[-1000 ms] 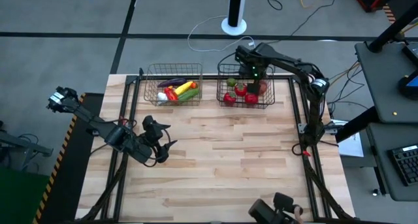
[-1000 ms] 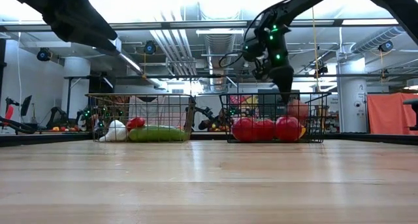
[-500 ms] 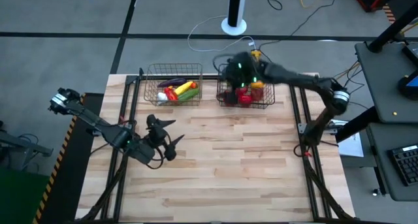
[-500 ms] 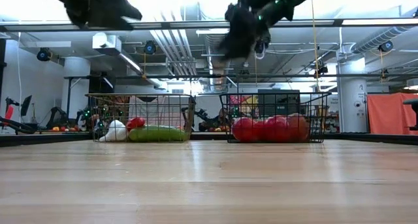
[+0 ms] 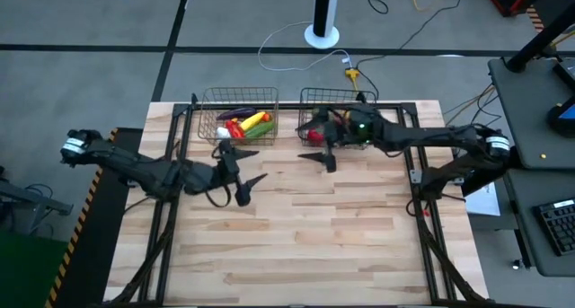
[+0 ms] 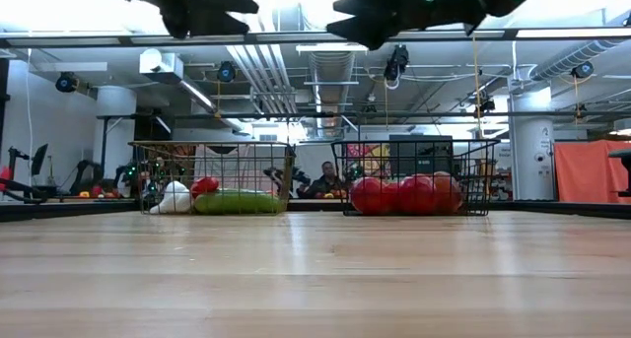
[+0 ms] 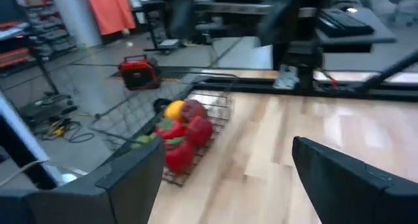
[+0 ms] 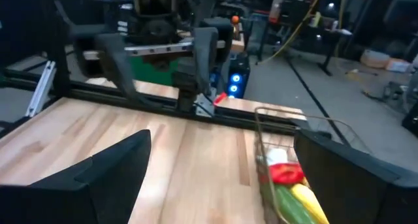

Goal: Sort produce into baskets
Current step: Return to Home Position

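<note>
**Fingers (image 7: 124, 178) spread wide on both arms**

We see the left gripper (image 5: 243, 170) over the bench (image 5: 314, 227), just in front of the left basket (image 5: 238, 92), which holds corn (image 5: 256, 120), cucumber (image 5: 259, 129), eggplant (image 5: 241, 112), garlic (image 5: 222, 133) and red pieces (image 5: 234, 128). The right gripper (image 5: 321, 157) is at the front edge of the right basket (image 5: 323, 92), with red fruit (image 6: 399, 195) inside.

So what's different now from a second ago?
The right gripper rose out of the right basket and pulled back over the table in front of it, jaws open and empty. The left gripper swung toward the table's middle and the baskets, jaws open too. The left basket, the right basket and the left one's produce stayed put, but the produce in the right basket shifted.
</note>
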Controlling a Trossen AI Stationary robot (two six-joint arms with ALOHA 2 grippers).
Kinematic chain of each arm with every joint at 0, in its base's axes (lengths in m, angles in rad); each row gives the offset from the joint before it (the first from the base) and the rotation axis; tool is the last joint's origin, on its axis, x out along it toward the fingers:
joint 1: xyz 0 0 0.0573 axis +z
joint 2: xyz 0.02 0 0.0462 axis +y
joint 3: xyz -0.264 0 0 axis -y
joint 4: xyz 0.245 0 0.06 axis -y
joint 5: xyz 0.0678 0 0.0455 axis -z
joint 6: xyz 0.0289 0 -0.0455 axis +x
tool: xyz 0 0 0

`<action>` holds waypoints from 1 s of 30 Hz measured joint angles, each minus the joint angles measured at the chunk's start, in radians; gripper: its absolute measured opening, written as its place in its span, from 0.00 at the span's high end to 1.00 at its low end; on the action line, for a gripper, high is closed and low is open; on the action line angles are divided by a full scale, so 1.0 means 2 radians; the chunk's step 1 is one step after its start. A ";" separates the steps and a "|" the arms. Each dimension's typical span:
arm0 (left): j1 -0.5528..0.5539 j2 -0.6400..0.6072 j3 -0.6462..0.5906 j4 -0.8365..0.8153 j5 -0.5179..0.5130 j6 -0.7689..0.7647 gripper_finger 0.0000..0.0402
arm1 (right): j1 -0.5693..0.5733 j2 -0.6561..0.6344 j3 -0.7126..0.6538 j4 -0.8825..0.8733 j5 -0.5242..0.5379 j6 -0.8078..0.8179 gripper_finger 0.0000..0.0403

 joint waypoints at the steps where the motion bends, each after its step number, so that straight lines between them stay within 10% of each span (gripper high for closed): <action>1: 0.009 -0.007 -0.005 0.003 0.003 0.002 0.21 | -0.002 -0.009 -0.007 0.000 0.000 0.001 0.09; 16: 0.019 -0.293 -0.210 0.104 0.009 0.030 0.21 | -0.012 -0.134 -0.118 0.035 0.000 0.022 0.09; 30: 0.030 -0.515 -0.261 -0.003 0.004 0.047 0.21 | -0.023 -0.211 -0.259 0.168 0.000 0.066 0.09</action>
